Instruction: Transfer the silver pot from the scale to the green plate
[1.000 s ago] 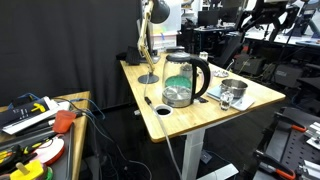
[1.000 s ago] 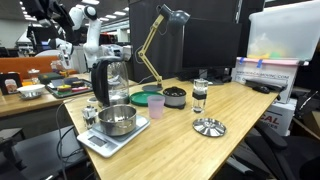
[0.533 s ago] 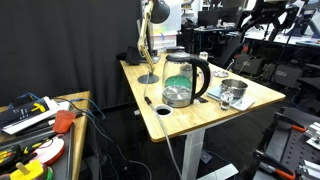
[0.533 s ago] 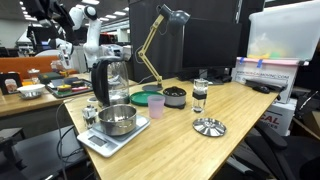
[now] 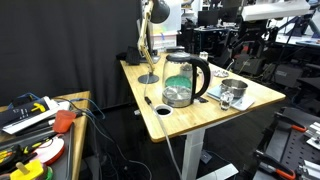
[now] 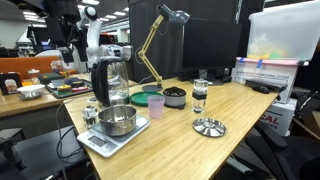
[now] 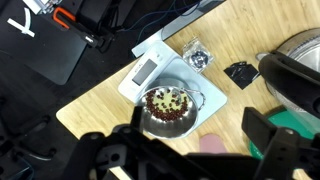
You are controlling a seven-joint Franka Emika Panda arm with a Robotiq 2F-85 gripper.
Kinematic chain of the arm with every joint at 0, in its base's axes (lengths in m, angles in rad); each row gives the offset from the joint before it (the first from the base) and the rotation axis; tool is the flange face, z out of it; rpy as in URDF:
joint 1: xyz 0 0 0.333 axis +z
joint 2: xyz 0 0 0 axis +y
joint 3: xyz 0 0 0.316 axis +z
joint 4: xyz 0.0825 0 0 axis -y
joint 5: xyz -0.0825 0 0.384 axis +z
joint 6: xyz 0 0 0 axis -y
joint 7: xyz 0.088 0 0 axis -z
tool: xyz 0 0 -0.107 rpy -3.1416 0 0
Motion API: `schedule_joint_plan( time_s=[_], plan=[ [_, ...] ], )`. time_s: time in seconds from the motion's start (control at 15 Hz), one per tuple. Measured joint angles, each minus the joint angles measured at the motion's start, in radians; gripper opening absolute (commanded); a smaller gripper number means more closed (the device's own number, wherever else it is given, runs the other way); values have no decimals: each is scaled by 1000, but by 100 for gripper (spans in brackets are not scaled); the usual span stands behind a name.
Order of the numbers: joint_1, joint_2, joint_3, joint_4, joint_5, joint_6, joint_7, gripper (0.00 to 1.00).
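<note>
The silver pot stands on the scale near the table's corner and holds small red beans. It shows in both exterior views, still on the scale. The green plate lies behind the pot next to the kettle, and its edge shows in the wrist view. My gripper is open and empty, high above the table, with its fingers spread over the pot and the pink cup. In an exterior view the arm hangs well above the pot.
A glass kettle stands beside the scale. A pink cup, black bowl, glass jar and silver lid sit on the wooden table. A desk lamp stands at the back.
The arm has moved into view above the pot's end of the table. The pot, scale and plate have not moved.
</note>
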Motion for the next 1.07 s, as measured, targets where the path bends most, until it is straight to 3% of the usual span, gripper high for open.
schedule_joint_plan(
  time_s=[0.2,0.47,1.07],
  plan=[
    [-3,128,-34,44,-31,48,16,100],
    [-17,282,-69,80,-148,161,142,100],
    [1,310,-92,98,-158,170,160,100]
  ],
)
